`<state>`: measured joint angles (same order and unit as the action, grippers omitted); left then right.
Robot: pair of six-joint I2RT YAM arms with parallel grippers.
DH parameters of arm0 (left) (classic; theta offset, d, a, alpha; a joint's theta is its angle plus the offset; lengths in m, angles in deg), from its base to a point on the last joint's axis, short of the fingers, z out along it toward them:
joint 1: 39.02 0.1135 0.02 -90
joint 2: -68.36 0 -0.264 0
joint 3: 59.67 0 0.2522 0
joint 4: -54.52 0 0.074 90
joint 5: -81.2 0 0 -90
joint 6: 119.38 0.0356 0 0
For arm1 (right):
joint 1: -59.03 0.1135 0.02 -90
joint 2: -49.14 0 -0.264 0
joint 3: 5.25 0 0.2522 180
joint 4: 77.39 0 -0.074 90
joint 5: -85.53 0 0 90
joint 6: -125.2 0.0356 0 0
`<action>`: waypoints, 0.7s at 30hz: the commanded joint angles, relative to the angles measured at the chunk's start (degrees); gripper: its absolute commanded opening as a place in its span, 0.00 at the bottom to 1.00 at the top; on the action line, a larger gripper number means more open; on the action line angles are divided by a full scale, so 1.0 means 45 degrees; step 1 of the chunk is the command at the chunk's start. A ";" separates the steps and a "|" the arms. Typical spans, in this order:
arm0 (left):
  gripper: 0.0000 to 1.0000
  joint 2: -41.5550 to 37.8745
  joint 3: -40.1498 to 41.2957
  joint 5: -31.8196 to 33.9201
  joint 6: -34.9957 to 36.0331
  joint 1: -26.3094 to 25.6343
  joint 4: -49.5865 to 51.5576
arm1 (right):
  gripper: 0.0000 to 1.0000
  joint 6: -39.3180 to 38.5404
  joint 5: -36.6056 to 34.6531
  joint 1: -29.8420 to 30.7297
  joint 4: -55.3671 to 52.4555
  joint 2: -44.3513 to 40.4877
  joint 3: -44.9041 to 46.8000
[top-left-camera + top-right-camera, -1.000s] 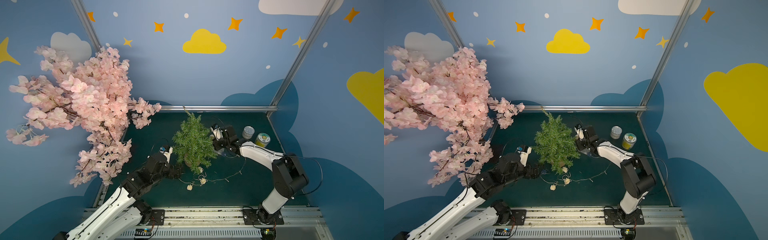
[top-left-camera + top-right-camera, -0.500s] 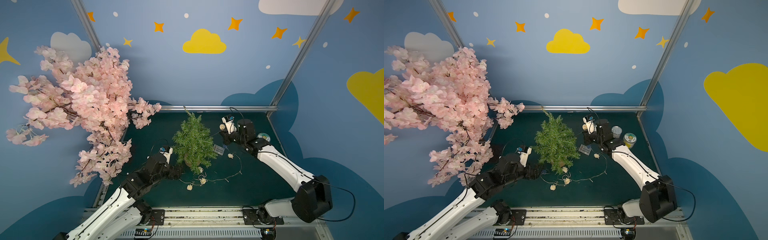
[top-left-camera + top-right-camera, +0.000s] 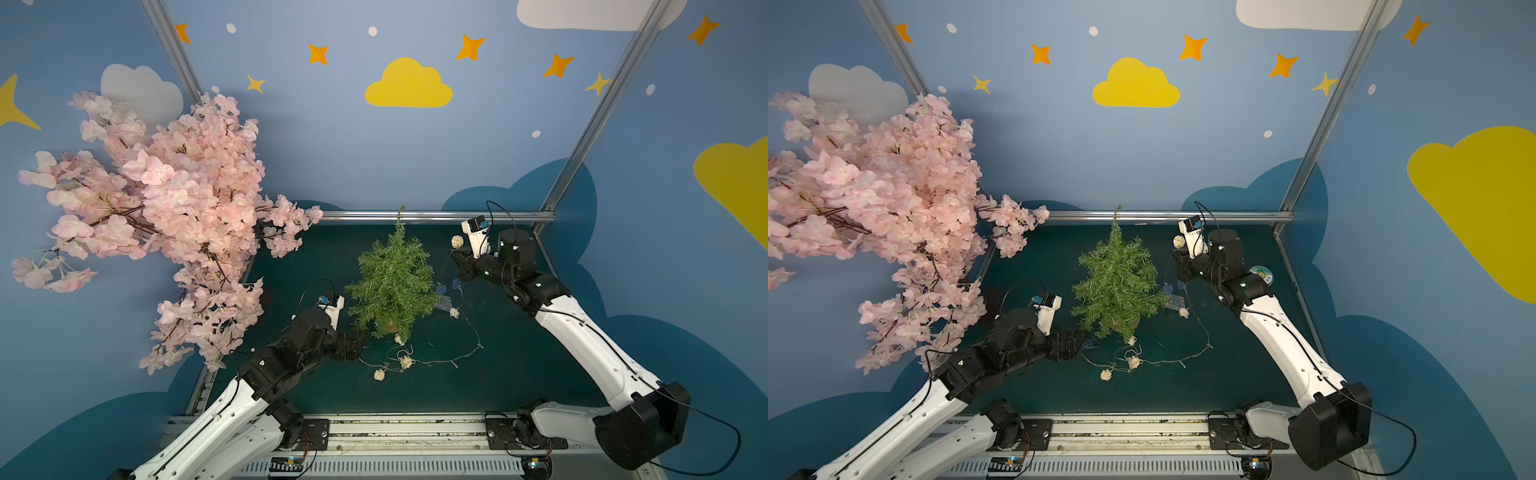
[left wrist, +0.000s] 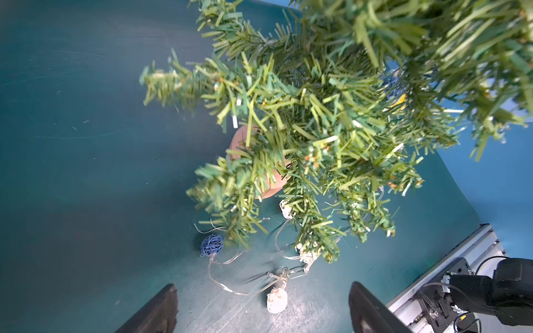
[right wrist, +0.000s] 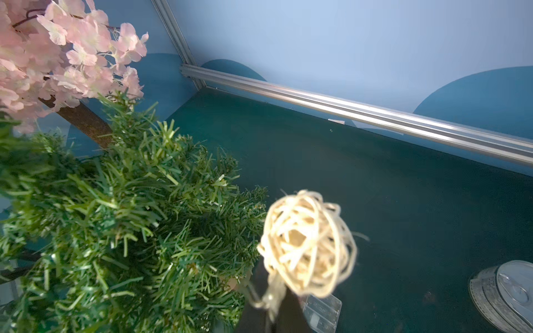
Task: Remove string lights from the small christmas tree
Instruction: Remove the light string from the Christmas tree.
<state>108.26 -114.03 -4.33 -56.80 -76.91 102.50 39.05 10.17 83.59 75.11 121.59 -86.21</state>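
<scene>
One tin [image 3: 1261, 275], label illegible, right gripper [image 3: 456, 257] pinching string lights [image 3: 457, 241]

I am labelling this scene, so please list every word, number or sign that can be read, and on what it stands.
No text is readable.
Silver can: marks on its side, too blurred.
Green and yellow can top: too small.
Clear battery box: marks, too blurred.

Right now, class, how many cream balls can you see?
5 cream balls: one at the right gripper, one beside the small christmas tree, three near its base; others may be hidden.
</scene>
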 commanded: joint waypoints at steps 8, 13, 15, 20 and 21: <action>0.92 -0.0372 0.0116 -0.0012 -0.0057 0.0061 0.0267 | 0.00 0.0628 0.0667 -0.1668 -0.0530 0.0310 -0.0251; 0.92 -0.0351 0.0135 0.0013 -0.0044 0.0060 0.0143 | 0.00 0.1200 0.0265 -0.2558 -0.0652 -0.0248 -0.0006; 0.92 -0.0284 0.0135 -0.0016 -0.0057 0.0060 0.0077 | 0.00 0.1393 0.0078 -0.2973 -0.0904 -0.0516 -0.0027; 0.93 -0.0213 0.0194 -0.0056 -0.0018 0.0080 -0.0063 | 0.00 0.1970 -0.0686 -0.3839 -0.1229 -0.1109 -0.0028; 0.93 -0.0214 0.0223 -0.0056 -0.0002 0.0068 -0.0083 | 0.00 0.2085 -0.0693 -0.4018 -0.1268 -0.1190 -0.0054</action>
<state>107.43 -114.01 -4.33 -56.80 -76.89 102.52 45.92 9.05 66.96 70.70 118.29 -86.19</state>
